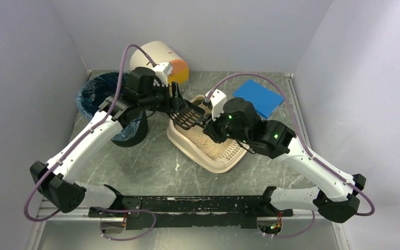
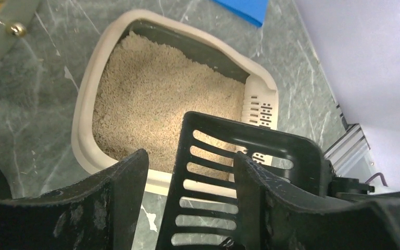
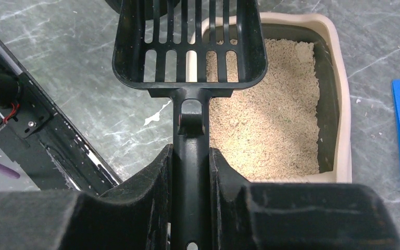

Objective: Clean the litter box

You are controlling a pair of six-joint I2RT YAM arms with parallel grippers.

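- The litter box is lying on the desk; above its rim the right jaws are pinching the scoop by its handle.
- The left jaws are standing spread around the scoop's head; closing askew, they are probably risking wrenching it loose into the litter.
- Both arms are crowding there, risking a knock.

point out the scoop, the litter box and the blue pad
scoop (image 3: pixel 190 92), right wrist view, solid base of its slotted head
litter box (image 2: pixel 87 86), left wrist view, its left rim
blue pad (image 1: pixel 259 97), top external view, middle of its top face
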